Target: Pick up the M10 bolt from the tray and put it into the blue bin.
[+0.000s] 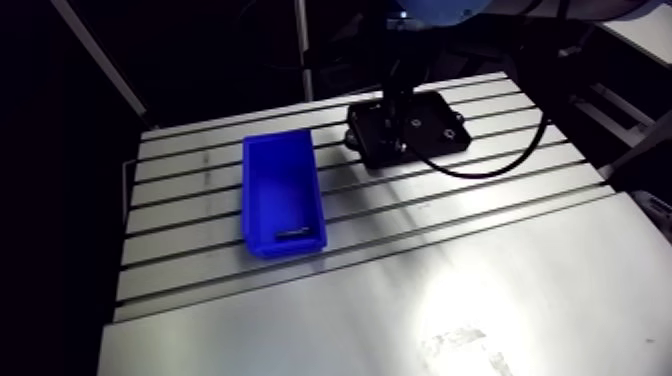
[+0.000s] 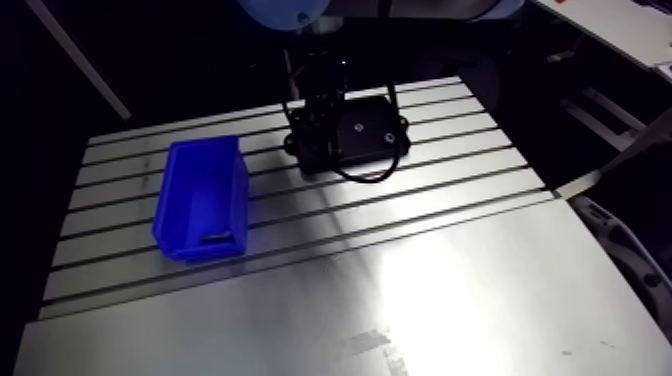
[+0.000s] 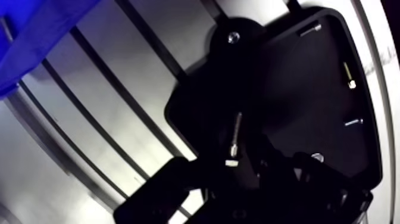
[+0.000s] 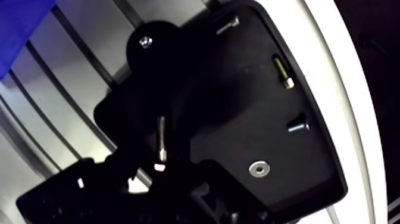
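Slotted aluminium table [image 1: 480, 290]: bears a blue bin [image 1: 283, 190] and, well apart from it, a black tray [image 1: 425, 130]. Blue bin: open-topped, with one small dark item [image 1: 293, 232] on its floor near the front wall. Black tray: holds a silver bolt [image 3: 236, 136] lying flat with its head toward the gripper; a brass-coloured bolt [image 3: 348, 74] near the far edge; two small screws [image 3: 309, 28] [image 3: 352, 121]; and two washers [image 3: 317, 157]. Which of these is the M10 bolt cannot be told. Gripper [image 1: 392, 135]: low over the tray, just behind the silver bolt's head. It shows too dark, so whether it is released, clenched or grasping cannot be told.
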